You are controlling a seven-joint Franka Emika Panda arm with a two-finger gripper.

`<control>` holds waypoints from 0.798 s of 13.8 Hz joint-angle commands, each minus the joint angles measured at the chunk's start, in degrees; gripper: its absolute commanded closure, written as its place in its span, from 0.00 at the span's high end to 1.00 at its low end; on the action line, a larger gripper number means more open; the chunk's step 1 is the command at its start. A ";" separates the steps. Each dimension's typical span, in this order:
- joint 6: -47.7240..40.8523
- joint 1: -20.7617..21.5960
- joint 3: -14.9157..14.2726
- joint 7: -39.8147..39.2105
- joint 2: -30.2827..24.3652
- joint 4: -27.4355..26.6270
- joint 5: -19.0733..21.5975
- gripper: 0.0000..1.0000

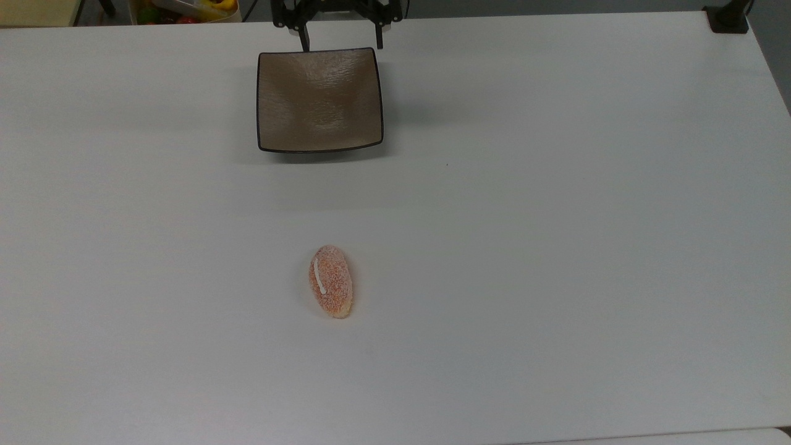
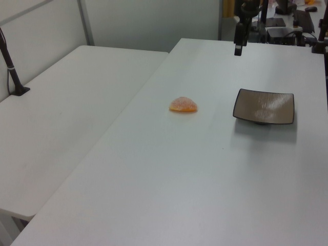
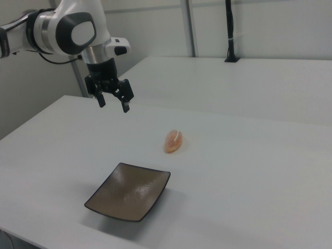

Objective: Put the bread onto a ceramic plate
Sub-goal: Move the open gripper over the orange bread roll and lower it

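On the white table (image 1: pixel 556 216), the square brown ceramic plate (image 1: pixel 319 99) sits near the top view's upper edge. The small oval orange-pink bread roll (image 1: pixel 330 281) lies well apart, straight below it. The black two-finger gripper (image 1: pixel 341 44) hangs above the plate's upper rim.

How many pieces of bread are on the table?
1. The bread lies on the bare table, apart from the plate, which has nothing on it. None seems hidden.
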 commanded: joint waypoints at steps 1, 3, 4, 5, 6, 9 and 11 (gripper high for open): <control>2.10 1.28 -0.66 -1.61 1.20 0.06 1.26 1.00; 2.19 1.98 -0.57 -1.78 1.73 -0.38 1.26 1.00; 2.28 1.89 -0.57 -1.78 2.60 -0.12 1.26 1.00; 2.71 1.72 -0.57 -1.78 2.70 0.23 1.17 1.00; 3.67 1.45 -0.66 -1.87 2.70 0.23 1.17 1.00; 4.30 1.36 -1.27 -1.78 2.96 0.32 1.08 1.00; 6.39 1.37 -1.54 -1.61 4.80 1.11 1.00 1.00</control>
